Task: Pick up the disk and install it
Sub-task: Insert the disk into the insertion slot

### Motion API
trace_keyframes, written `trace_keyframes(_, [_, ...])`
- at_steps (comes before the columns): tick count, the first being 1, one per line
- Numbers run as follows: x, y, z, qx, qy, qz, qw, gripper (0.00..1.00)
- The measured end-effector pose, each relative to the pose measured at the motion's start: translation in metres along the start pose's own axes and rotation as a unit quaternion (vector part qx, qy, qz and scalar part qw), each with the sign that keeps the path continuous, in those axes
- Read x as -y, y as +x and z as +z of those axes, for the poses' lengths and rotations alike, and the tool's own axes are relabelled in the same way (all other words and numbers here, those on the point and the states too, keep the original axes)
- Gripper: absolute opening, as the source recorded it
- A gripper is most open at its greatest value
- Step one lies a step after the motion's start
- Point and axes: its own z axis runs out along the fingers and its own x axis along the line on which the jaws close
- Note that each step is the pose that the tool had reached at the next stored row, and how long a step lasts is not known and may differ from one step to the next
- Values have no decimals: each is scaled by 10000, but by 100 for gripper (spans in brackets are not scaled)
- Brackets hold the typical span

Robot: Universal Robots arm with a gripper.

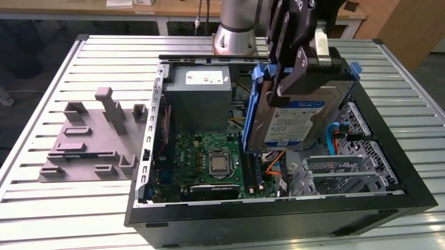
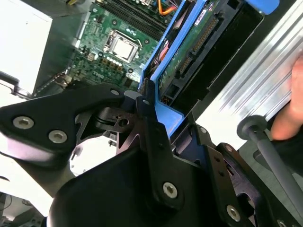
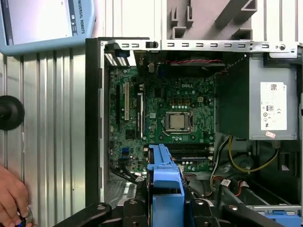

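Observation:
The disk (image 1: pixel 288 122), a silver drive with a blue-and-white label and blue side rails, hangs tilted on edge above the open computer case (image 1: pixel 278 219). My gripper (image 1: pixel 295 88) is shut on its upper end at the blue handle. In the second wrist view the black fingers (image 2: pixel 147 101) clamp the blue handle (image 2: pixel 165 118), and the disk's connector edge (image 2: pixel 196 49) faces up toward the camera. The first wrist view shows the blue handle (image 3: pixel 164 184) over the case's interior, beside the motherboard (image 3: pixel 175 118).
A grey power-supply box (image 1: pixel 199 99) fills the case's back corner. The metal drive cage (image 1: pixel 347 156) lies at the exterior view's right. A grey fixture (image 1: pixel 90 135) sits on the slatted table (image 1: pixel 41 208). A person's hand (image 3: pixel 10 201) rests near the case.

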Motion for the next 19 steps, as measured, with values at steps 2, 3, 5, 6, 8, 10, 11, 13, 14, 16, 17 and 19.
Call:
trace_keyframes(2, [2,51,11,1,0,0,10000,36])
trace_keyframes(3, [4,64,17,0,0,0,10000,36])
trace_keyframes(5, [16,72,38,0,0,0,10000,36])
trace_keyframes(6, [36,73,46,0,0,0,10000,36])
trace_keyframes(8, [92,75,61,0,0,0,10000,36])
trace_keyframes(10, [146,81,73,1,0,0,10000,36])
trace_keyframes(11, [168,86,76,0,0,0,10000,36])
trace_keyframes(13, [197,103,85,0,0,0,10000,36])
trace_keyframes(14, [206,116,89,0,0,2,10000,36])
trace_keyframes(16, [216,140,97,0,0,7,10000,36])
trace_keyframes(17, [222,149,100,0,0,10,10000,36])
trace_keyframes(19, [246,153,103,1,0,19,10000,36])
